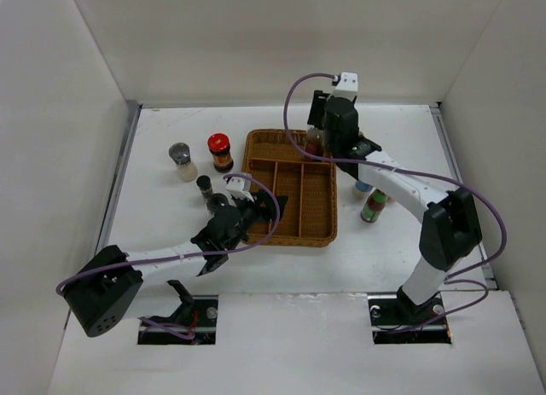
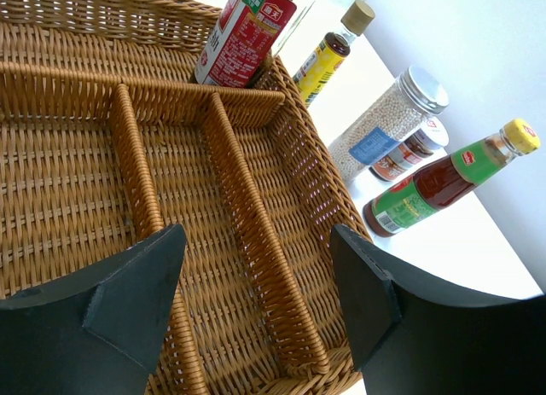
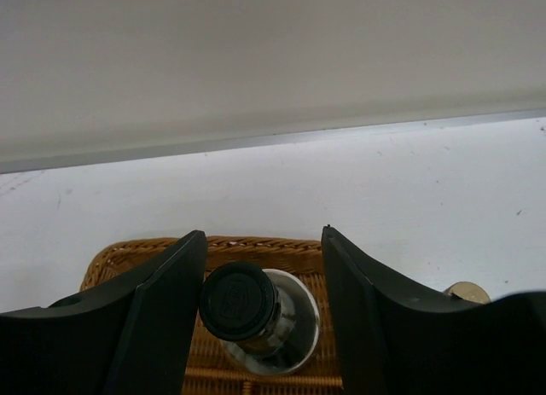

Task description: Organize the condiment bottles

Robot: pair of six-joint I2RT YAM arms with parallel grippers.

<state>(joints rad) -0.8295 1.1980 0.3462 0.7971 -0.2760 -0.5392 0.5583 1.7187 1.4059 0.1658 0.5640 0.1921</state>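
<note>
The black-capped clear bottle (image 3: 243, 303) stands in the back right compartment of the wicker tray (image 1: 317, 233). My right gripper (image 3: 264, 241) is open around its cap; the left finger touches the cap and the right finger stands apart. In the top view the right gripper (image 1: 328, 149) hangs over that corner. My left gripper (image 2: 256, 241) is open and empty over the tray's front compartments, also seen from above (image 1: 266, 209). A red-lidded jar (image 1: 220, 151), a silver-capped shaker (image 1: 180, 160) and a dark-capped bottle (image 1: 205, 188) stand left of the tray.
Right of the tray stand a yellow-capped sauce bottle (image 2: 444, 180), a silver-capped shaker (image 2: 391, 122), a small jar (image 2: 418, 149) and a tan-capped bottle (image 2: 333, 54). The red-labelled clear bottle (image 2: 247, 32) is in the tray. White walls enclose the table.
</note>
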